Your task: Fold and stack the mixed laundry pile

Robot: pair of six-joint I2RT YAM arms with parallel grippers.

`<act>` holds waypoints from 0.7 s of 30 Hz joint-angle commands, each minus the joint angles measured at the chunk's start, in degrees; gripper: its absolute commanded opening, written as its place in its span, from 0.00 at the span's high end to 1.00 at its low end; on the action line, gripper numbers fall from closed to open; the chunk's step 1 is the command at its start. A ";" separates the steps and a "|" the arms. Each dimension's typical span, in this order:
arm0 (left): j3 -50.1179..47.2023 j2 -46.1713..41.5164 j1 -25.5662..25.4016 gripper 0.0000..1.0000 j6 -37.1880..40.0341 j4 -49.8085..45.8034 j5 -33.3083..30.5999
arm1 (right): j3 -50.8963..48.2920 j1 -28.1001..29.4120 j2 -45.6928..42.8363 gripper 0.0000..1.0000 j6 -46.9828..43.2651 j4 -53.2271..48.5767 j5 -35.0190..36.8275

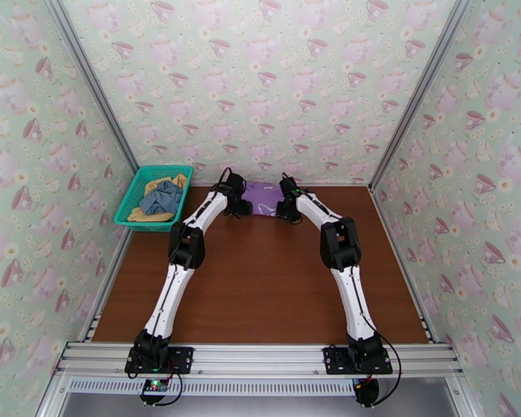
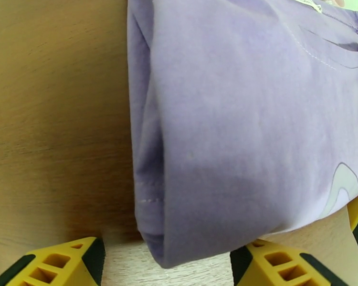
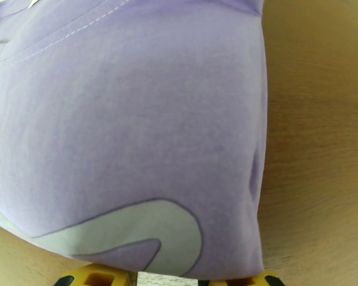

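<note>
Purple T-shirt (image 2: 255, 129) corner between wide-open left fingers (image 2: 59, 265), right fingers (image 3: 100, 277) at edge, hold unclear

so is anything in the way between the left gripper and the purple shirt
Nothing visible. The left gripper stands open right at the purple T-shirt. The shirt's folded near corner lies between the fingers, not yet pinched, with the wooden table beside it.
</note>
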 commanded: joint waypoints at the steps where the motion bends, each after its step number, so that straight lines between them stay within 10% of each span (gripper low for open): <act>1: -2.99 -0.98 0.39 0.23 -0.15 3.04 2.90 | 1.05 -1.65 3.74 0.59 1.08 0.97 2.43; 8: -6.43 -14.06 0.21 0.16 2.54 2.52 0.71 | -0.52 -2.16 0.70 0.58 0.24 3.35 0.10; 15: -8.27 -34.09 2.38 0.09 3.53 -5.84 -10.91 | -31.43 -1.62 -27.37 0.49 -0.33 20.72 -4.63; 21: -13.84 -41.27 15.35 0.09 1.15 -13.24 -12.66 | -50.53 1.27 -49.67 0.44 -1.67 19.49 -7.86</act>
